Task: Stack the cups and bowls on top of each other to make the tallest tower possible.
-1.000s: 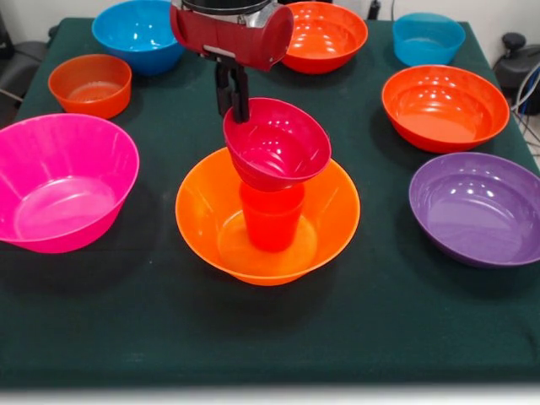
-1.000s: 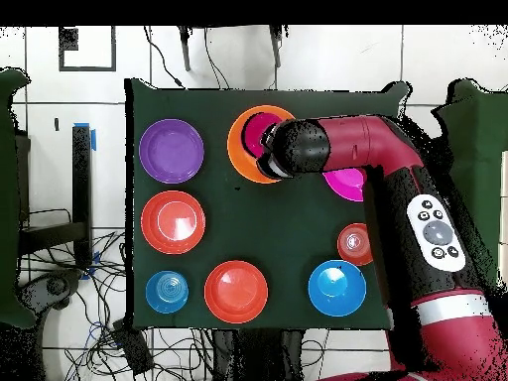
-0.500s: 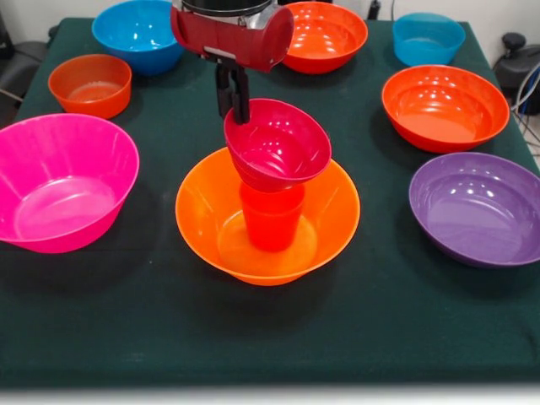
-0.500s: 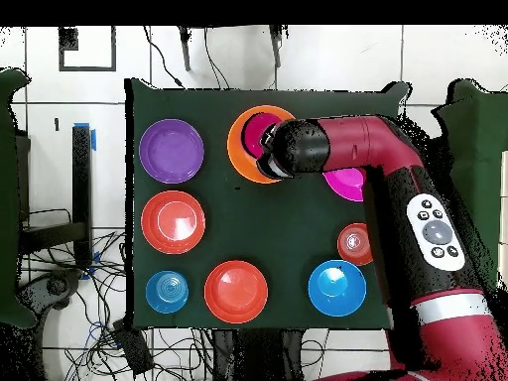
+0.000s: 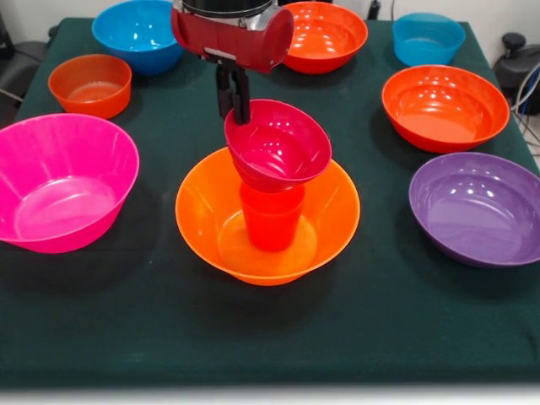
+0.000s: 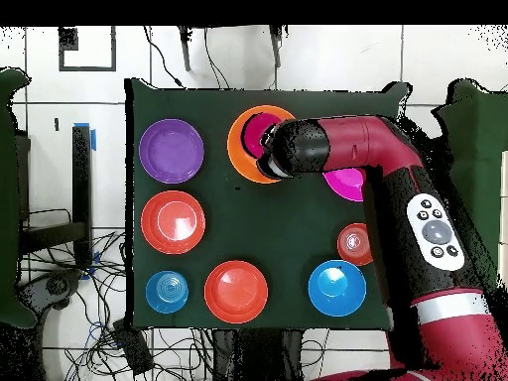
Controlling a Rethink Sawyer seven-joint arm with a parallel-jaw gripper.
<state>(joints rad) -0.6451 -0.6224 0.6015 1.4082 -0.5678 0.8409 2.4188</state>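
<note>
the large yellow-orange flared plastic bowl (image 5: 211, 221) sits at the centre of the dark green table (image 5: 270, 337) as base of the tower. an orange-red translucent plastic tumbler (image 5: 272, 217) stands upright inside it. a small magenta glossy bowl (image 5: 278, 145) rests tilted on the tumbler's mouth. the black gripper (image 5: 234, 105) is at that bowl's far rim, fingers close together and apparently pinching the rim. the large pink flared bowl (image 5: 61, 181) stands apart, empty.

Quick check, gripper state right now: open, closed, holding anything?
Gripper: jaws closed on the far rim of the small magenta bowl, which sits tilted on the orange-red cup.
</note>
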